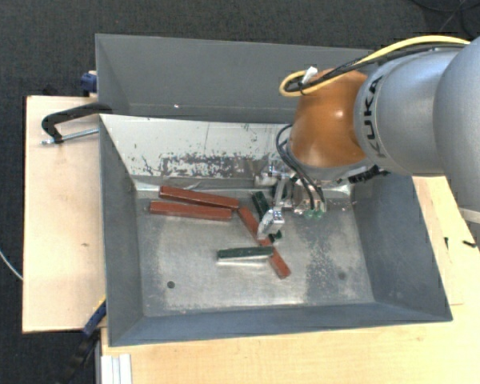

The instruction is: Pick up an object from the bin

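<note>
Grey metal bin, sloped walls, scuffed back wall. My silver arm comes in from the right, its orange wrist cover over the back right part of the floor.

Two long reddish-brown flat bars lie side by side near the back wall, left of centre: upper one, lower one, close together and almost parallel.

A shorter reddish-brown bar runs diagonally from mid-floor toward the front right. A dark green flat stick lies crosswise, its right end at that diagonal bar. A short dark green piece sits just behind.

My gripper is low over the upper end of the diagonal bar, just beside the short green piece. Spread or pressed together: cannot tell. Nothing seen pinched in it.
</note>
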Robot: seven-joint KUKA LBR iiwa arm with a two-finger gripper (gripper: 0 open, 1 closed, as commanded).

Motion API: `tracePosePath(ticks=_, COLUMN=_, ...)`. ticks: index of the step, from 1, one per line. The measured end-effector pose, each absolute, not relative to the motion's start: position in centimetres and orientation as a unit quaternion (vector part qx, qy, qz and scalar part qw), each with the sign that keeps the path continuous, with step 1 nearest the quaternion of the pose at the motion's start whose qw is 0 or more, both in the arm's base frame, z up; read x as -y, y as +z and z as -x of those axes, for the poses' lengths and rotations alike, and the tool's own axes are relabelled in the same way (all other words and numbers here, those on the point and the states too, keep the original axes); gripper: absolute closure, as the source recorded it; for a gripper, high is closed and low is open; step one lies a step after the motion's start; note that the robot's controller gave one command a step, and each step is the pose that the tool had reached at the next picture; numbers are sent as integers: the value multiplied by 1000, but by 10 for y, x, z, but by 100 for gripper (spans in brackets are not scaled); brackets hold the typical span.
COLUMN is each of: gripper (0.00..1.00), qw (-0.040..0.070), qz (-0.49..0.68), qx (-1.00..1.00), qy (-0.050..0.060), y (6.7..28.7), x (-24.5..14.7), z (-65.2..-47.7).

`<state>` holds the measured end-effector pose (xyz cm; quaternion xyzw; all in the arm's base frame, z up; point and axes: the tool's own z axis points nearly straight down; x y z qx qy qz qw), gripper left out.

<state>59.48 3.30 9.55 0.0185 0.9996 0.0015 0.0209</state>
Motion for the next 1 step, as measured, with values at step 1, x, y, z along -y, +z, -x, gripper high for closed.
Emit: tracePosePath(ticks=1, gripper=0, qw=20, qz=-19, qx=-1000, qy=2, y=95, x=-33, z=-594)
